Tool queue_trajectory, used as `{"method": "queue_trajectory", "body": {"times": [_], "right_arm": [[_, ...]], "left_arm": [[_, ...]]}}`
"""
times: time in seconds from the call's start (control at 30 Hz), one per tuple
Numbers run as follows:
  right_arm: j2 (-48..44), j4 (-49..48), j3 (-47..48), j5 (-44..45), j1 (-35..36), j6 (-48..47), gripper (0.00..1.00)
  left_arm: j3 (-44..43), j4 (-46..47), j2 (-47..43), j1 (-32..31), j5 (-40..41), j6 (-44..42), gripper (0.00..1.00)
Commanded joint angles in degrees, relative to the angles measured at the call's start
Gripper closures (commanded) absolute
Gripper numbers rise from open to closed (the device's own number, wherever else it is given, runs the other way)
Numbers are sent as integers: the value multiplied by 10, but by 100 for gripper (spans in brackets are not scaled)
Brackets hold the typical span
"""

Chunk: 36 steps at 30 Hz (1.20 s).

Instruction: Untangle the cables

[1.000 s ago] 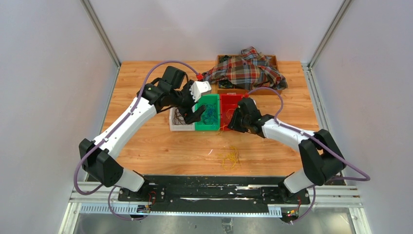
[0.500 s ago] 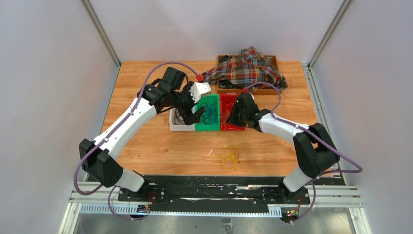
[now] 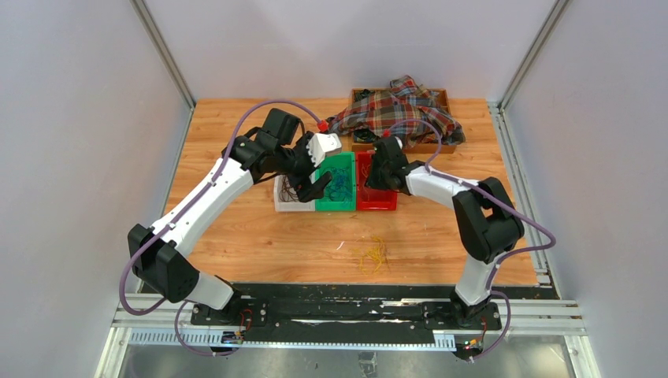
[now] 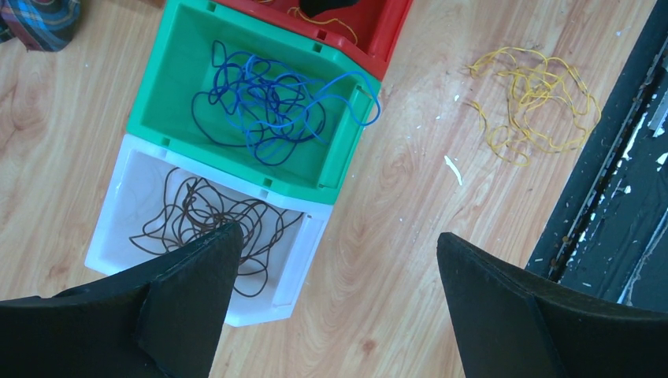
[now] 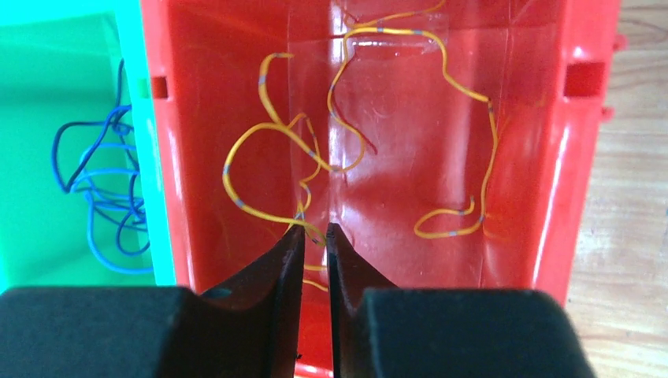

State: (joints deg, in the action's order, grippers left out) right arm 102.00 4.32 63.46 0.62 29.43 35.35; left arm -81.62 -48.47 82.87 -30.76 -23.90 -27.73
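Note:
A dark brown cable (image 4: 197, 214) lies in the white bin (image 4: 293, 260). A blue cable (image 4: 268, 106) lies in the green bin (image 4: 169, 71), one loop hanging over its rim. A yellow-orange cable (image 5: 450, 235) lies in the red bin (image 5: 555, 157). My right gripper (image 5: 315, 230) is inside that bin, nearly shut at a strand of this cable; it shows in the top view (image 3: 376, 177). More yellow cable (image 4: 536, 94) lies tangled on the table near the front edge (image 3: 372, 254). My left gripper (image 4: 337, 232) is open and empty above the white bin's near corner (image 3: 315, 187).
A plaid shirt (image 3: 398, 114) lies over a wooden tray (image 3: 443, 98) at the back of the table, just behind the bins. Small white scraps (image 4: 452, 167) lie on the wood. The black rail (image 4: 622, 197) runs along the front edge.
My right gripper has moved from the red bin's near end toward its far end, its arm swinging left and back. The left arm has not moved.

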Motion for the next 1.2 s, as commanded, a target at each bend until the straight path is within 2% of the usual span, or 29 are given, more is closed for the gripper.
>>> {"method": "queue_trajectory", "body": {"times": [0.0, 0.17, 0.3, 0.4, 0.57, 0.7, 0.97, 1.17], "right_arm": [[36, 16, 32, 24, -7, -33, 85], [55, 22, 43, 40, -7, -62, 87], [34, 28, 36, 42, -7, -76, 86], [-6, 33, 32, 39, -7, -82, 81], [-57, 56, 32, 38, -7, -88, 63], [-78, 68, 28, 44, -7, -95, 54], [-133, 82, 11, 43, -5, -98, 45], [-252, 66, -104, 44, 33, -95, 41]], "left_arm": [[3, 1, -15, 6, -7, -8, 2], [8, 0, -21, 6, -5, -14, 2], [12, 0, -25, 6, -4, -18, 2], [9, 0, -23, 6, -6, -17, 2], [2, -7, -18, 6, -6, -16, 2], [1, -9, -20, 6, -6, -18, 2], [3, -11, -23, 6, -13, -20, 2], [18, -18, -23, 6, -37, -30, 2]]}}
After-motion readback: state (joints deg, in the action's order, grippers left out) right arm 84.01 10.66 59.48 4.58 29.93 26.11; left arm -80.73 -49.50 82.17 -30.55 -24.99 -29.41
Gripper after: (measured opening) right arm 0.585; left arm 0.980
